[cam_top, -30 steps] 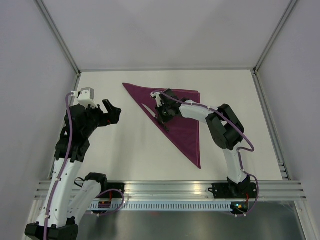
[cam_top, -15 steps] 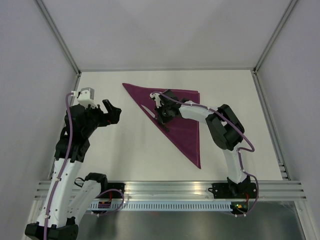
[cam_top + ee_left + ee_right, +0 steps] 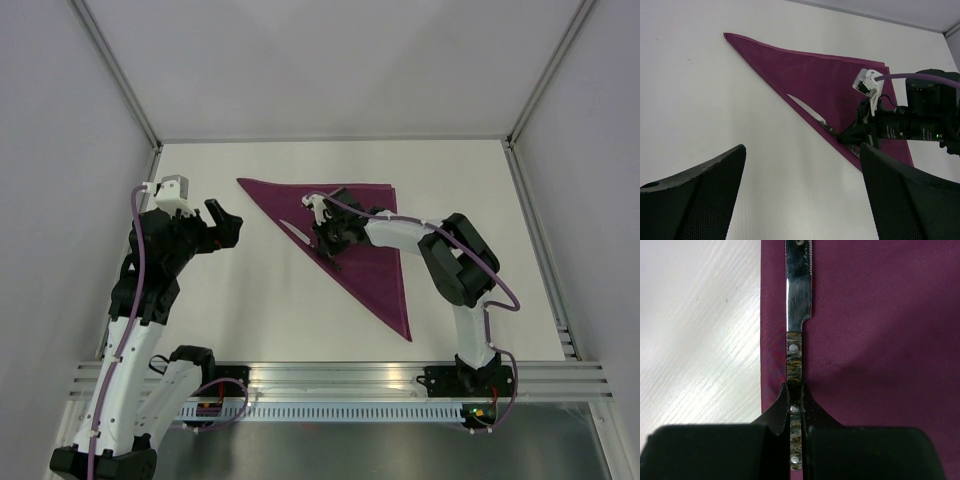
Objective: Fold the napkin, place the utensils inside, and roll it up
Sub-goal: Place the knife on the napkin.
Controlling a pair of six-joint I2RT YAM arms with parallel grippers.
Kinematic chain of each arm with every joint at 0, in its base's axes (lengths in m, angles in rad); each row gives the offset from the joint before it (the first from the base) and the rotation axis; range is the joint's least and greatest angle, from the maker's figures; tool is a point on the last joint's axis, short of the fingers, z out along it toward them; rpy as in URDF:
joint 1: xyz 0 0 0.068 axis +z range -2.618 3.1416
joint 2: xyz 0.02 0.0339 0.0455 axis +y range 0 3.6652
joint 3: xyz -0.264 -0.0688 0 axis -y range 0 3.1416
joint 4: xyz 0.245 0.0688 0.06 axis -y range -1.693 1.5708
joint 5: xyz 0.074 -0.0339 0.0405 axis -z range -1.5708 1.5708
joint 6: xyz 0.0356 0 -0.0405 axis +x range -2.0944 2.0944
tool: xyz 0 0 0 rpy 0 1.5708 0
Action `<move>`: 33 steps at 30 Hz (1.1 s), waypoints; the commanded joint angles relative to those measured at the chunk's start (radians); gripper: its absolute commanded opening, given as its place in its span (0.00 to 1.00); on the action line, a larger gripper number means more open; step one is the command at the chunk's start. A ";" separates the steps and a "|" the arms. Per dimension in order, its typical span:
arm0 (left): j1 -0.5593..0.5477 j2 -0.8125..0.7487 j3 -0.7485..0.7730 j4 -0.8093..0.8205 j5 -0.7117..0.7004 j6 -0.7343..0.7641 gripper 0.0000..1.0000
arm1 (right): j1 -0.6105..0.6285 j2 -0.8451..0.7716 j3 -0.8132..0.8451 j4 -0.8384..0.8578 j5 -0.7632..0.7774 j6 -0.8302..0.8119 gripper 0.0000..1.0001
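Plum napkin (image 3: 370,250), a folded triangle on the bench (image 3: 250,300), carries the knife (image 3: 799,290) along its long left edge, blade pointing away from the right claw (image 3: 796,390) clamped on its handle; the left claw (image 3: 222,222) gapes empty, well apart.

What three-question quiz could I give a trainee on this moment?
1. True or false: the plum-purple cloth napkin lies folded into a triangle.
2. Which part of the brown-handled silver table knife does the right hand grip: A the blade, B the handle?
3. Fill in: the left hand is ____ and holds nothing.
Key: 1 true; 2 B; 3 open.
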 commanded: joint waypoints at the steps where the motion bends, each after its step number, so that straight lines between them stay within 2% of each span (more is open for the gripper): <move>1: 0.006 -0.009 0.005 0.016 0.005 0.027 0.98 | 0.018 0.023 -0.099 -0.145 -0.007 -0.025 0.00; 9: 0.006 -0.015 0.005 0.017 0.010 0.024 0.98 | 0.022 -0.010 -0.150 -0.160 -0.031 -0.031 0.00; 19: 0.006 -0.016 0.005 0.017 0.010 0.027 0.98 | 0.024 0.012 -0.116 -0.165 -0.026 -0.054 0.00; 33: 0.004 -0.016 0.006 0.017 0.008 0.027 0.98 | 0.025 0.001 -0.081 -0.183 -0.001 0.005 0.00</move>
